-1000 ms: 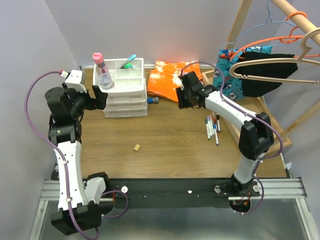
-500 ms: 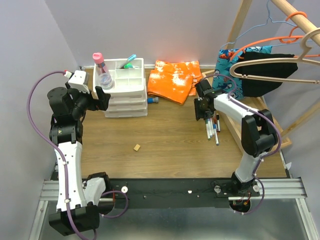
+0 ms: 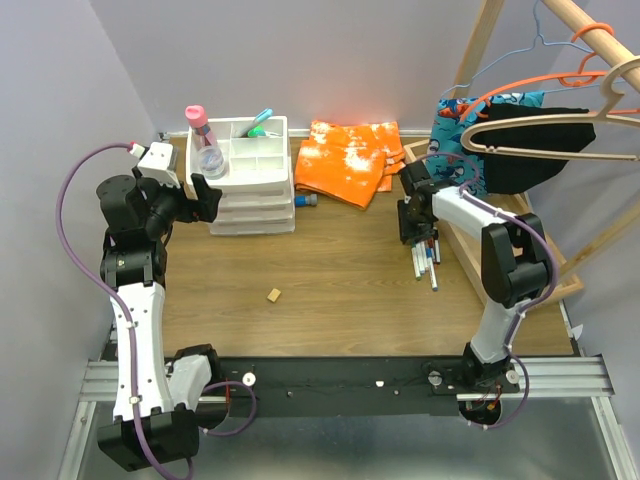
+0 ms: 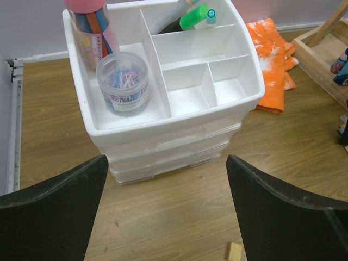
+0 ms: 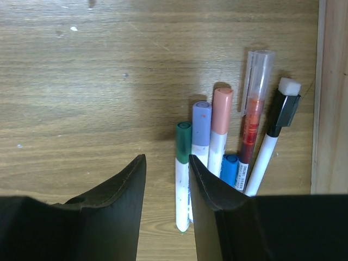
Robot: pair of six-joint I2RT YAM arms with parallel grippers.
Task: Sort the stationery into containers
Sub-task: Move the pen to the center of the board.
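Right gripper (image 5: 167,174) narrow, empty, just left of the pen cluster (image 5: 221,128) at centre-right. Packed that tightly, it could snag two and scatter the neighbours.

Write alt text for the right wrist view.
The right end effector, fingers slightly apart, is above a green-capped pen at the end of a row of capped pens lying on a wooden table. A pale wooden edge borders the right side.

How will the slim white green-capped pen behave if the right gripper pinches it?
The slim white green-capped pen looks rigid and light, likely an easy lift. Its round, smooth barrel may roll or slip. It lies right beside the purple-capped pen, which would probably shift too.
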